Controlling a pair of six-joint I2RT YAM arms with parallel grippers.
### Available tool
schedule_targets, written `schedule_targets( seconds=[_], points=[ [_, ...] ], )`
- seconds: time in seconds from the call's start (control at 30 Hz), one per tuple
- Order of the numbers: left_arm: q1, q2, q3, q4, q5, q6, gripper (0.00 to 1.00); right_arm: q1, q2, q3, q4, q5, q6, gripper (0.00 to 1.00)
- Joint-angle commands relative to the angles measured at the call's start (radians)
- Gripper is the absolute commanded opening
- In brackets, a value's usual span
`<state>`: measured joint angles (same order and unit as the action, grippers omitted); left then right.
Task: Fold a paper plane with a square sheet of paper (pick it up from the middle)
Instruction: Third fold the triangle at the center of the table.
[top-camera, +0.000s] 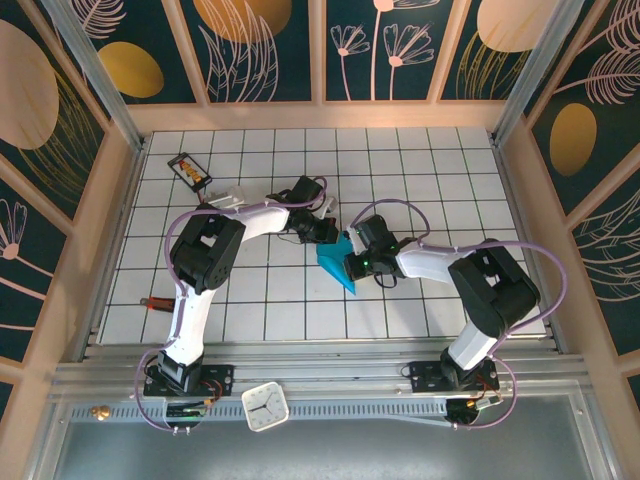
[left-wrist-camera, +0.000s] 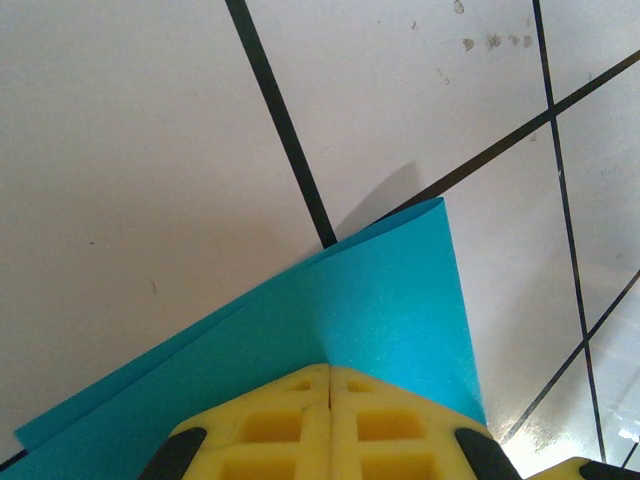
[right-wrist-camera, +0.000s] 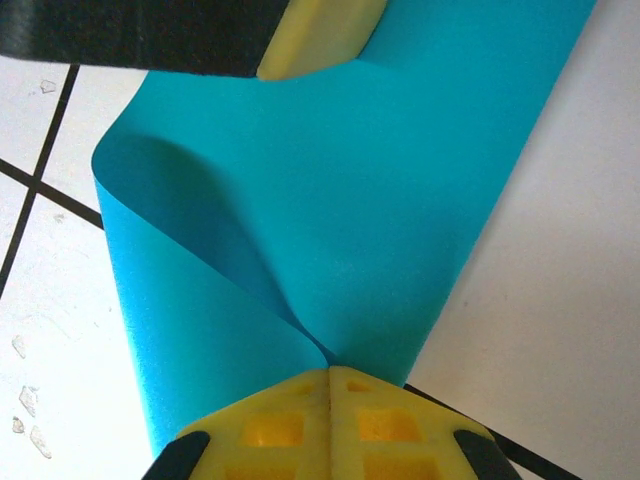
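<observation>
Left tool (left-wrist-camera: 330, 370) and right tool (right-wrist-camera: 330, 372) pinch the square sheet of paper (top-camera: 335, 265); bare tiles (top-camera: 400, 170) surround it.

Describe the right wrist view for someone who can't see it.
The shut right gripper pinches teal paper whose one side curls over. The left gripper's yellow finger sits at its far end, over a white tiled table.

We see our right gripper (right-wrist-camera: 329, 385), its yellow jaws pressed together, pinching the teal-blue sheet of paper (right-wrist-camera: 400, 200) at its near end, the sheet bowing into a loose curl on the left above the white tiled table (right-wrist-camera: 580, 250), while the left gripper (right-wrist-camera: 318, 38) meets its far edge.
</observation>
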<state>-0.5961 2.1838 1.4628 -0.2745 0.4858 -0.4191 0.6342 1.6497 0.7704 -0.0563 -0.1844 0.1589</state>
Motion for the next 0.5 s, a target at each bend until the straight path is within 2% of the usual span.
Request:
schedule_targets(
  seconds=[0.0,0.27,0.47],
  points=[
    [-0.010,0.071,-0.017,-0.094,-0.071,0.019,0.00,-0.007,0.028,0.016,-0.027,0.005,0.008,0.00],
    [-0.009,0.067,-0.006,-0.093,-0.069,0.009,0.00,-0.008,0.040,0.011,-0.045,0.013,0.028,0.00],
    [-0.009,0.046,0.035,-0.091,-0.058,-0.025,0.17,-0.006,0.042,-0.001,-0.050,0.013,0.046,0.00]
  ],
)
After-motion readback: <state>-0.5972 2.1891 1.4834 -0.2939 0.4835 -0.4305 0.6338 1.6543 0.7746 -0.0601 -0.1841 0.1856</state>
